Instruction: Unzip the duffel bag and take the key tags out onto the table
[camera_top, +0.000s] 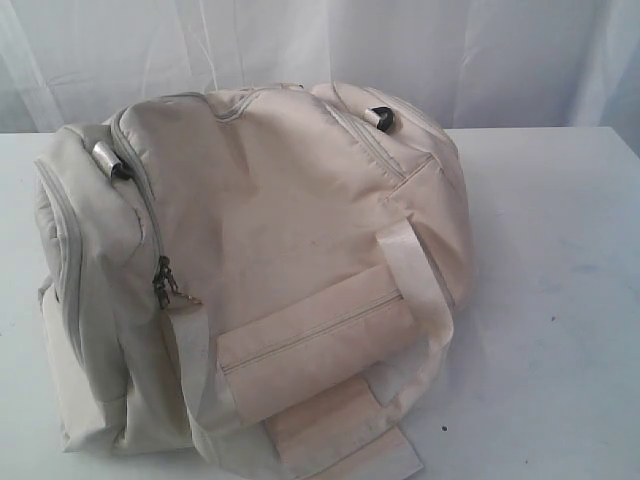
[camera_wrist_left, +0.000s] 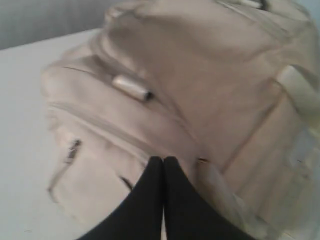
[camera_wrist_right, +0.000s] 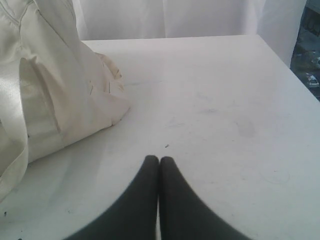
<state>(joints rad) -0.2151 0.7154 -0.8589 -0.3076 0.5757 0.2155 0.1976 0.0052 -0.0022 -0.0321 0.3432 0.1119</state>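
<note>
Left hand (camera_wrist_left: 163, 161), clenched and empty, moves fast in front of the bag (camera_top: 270, 230) near its end. Right hand (camera_wrist_right: 159, 160), clenched too, hangs over the bench (camera_wrist_right: 225, 115) beside it. Bag lies zipped on the bench, zip pull (camera_top: 163, 280) at its end, strap (camera_top: 415, 270) draped by the front pocket (camera_top: 310, 340); curtain (camera_top: 300, 40) behind.

cream bag (camera_top: 280, 230) on a white table (camera_top: 560, 300)

the bag is plain cream-white with no pattern, a little pinker on the front pocket (camera_top: 320, 350) and greyer on the end panel (camera_top: 85, 290). its zips (camera_top: 148, 205) are light grey, the zip pull (camera_top: 163, 283) dark metal, the strap ring (camera_top: 383, 119) black, the strap (camera_top: 405, 250) cream with a slight sheen, and a small tab (camera_top: 105, 155) silver-grey. the table carries a few small dark specks. the left gripper (camera_wrist_left: 163, 159) and the right gripper (camera_wrist_right: 159, 159) are both plain black. the curtain (camera_top: 450, 50) behind is white.
</note>
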